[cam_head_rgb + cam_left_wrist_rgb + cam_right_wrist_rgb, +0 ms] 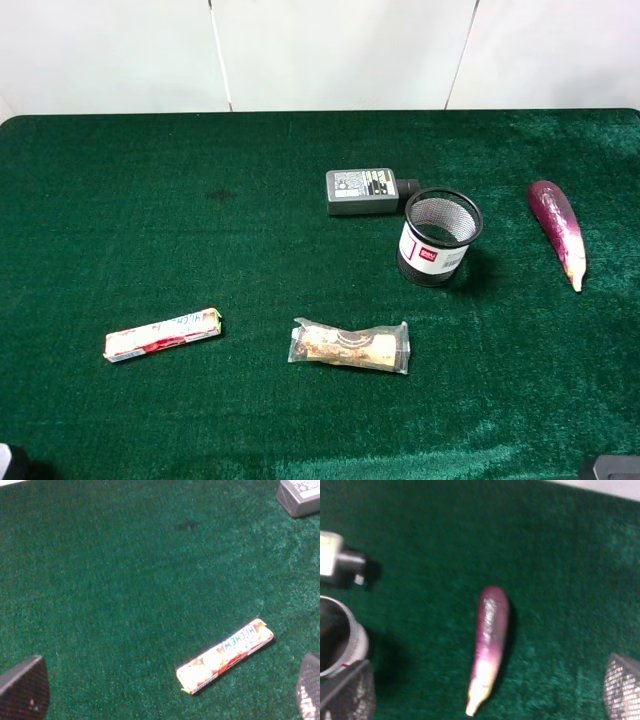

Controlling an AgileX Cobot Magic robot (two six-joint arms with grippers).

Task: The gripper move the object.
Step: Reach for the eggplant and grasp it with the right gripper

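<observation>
The purple eggplant toy (557, 225) lies on the green cloth at the far right, with its cream tip pointing toward the front. In the right wrist view the eggplant (490, 640) lies ahead of my right gripper (484, 690), between its two wide-apart fingertips. That gripper is open, empty and above the cloth. My left gripper (166, 687) is open and empty over the left front of the table. Neither of the two grippers shows in the high view.
A red-white candy bar (163, 335) lies front left, also in the left wrist view (225, 655). A clear-wrapped tan snack bar (350, 345) lies front centre. A mesh cup (440, 237) stands left of the eggplant, with a grey bottle (362, 190) behind it.
</observation>
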